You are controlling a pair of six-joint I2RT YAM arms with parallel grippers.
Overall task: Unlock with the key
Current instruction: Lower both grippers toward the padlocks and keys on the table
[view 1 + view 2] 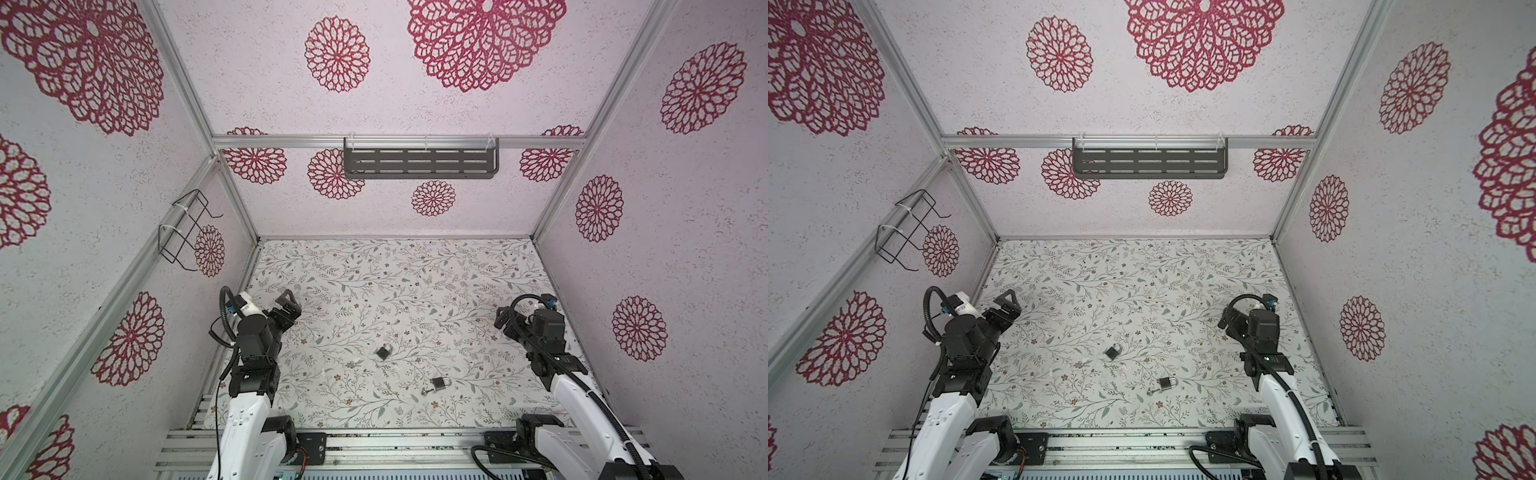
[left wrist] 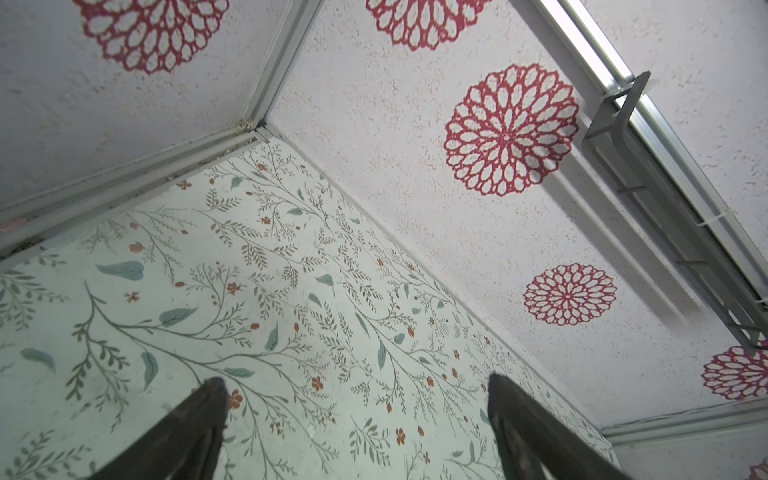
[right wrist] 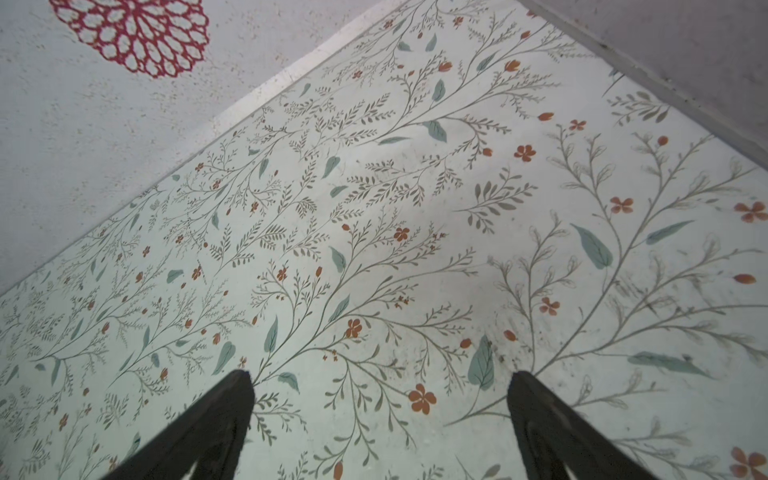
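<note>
Left end effector [image 1: 289, 306] [image 1: 1012, 306] [image 2: 356, 384]: fingers spread wide, nothing pinched. Right end effector [image 1: 500, 318] [image 1: 1225, 320] [image 3: 380, 378]: same, spread and empty.

Key [image 1: 424, 390] [image 1: 1151, 391]: flat on bench [image 1: 478, 266] [image 1: 1217, 266], toward near edge, a bit right of mid. Sits at base of near padlock [image 1: 439, 383] [image 1: 1167, 382], touching or just beside; can't tell if already in the keyhole. Lock + key roughly in one line, on a diagonal: shackle toward far-right corner, key toward near-left corner.

Far padlock [image 1: 384, 352] [image 1: 1113, 352]: approx mid-bench, well apart from the pair, closer to left arm. Small pale bit [image 1: 353, 364] just beside it, toward near-left; too small to name, maybe a 2nd key.

Relation that matters: from right end effector, key pair lies back toward near edge and inward toward mid. From left end effector, same pair lies clear across the middle. Right arm nearer, by judgement the better pick for the key; left then free to pin the lock body.

Pose: both arms folded, elbows high, wrists aimed at far edge, i.e. away from the locks. Neither wrist view shows lock or key, only bench print and walls. Next move prob. needs wrist pitched down and pulled back toward near edge, fingers set across the key's long axis.
</note>
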